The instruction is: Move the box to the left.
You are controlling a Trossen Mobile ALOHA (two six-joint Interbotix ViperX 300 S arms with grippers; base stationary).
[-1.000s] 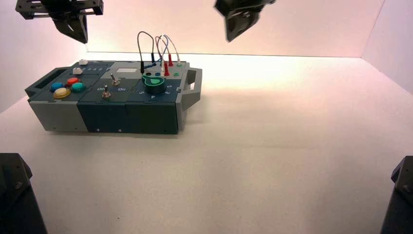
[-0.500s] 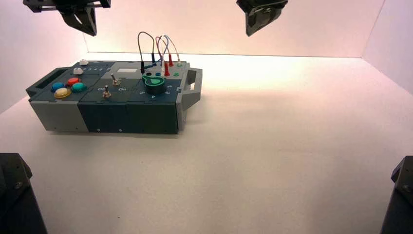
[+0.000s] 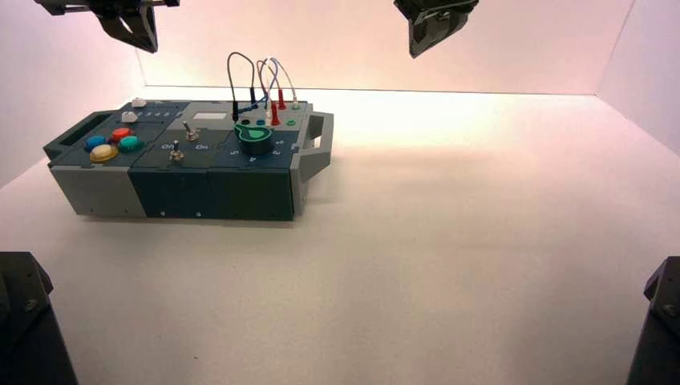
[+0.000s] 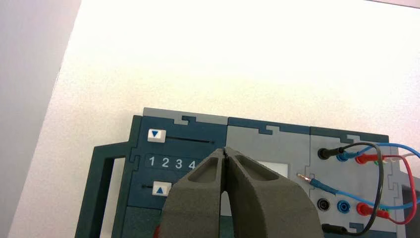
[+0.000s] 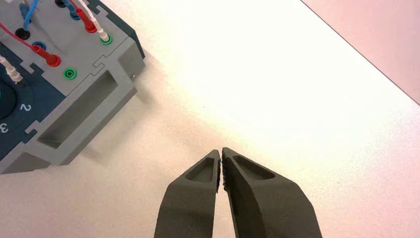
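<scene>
White worktop (image 3: 449, 241) carried the box (image 3: 188, 164) on its left part, far handle end near the left wall. Left gripper (image 4: 225, 151) hung above the box's slider section, fingertips pressed together; right gripper (image 5: 221, 151) hung over bare worktop beside the box's right handle (image 5: 81, 111), likewise closed.

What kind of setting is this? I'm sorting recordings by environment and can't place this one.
Probably a lab test bench for robot trials: a bare white table closed in by plain white walls, a single box of buttons, switches and looped wires, and the left gripper and right gripper raised above it.
</scene>
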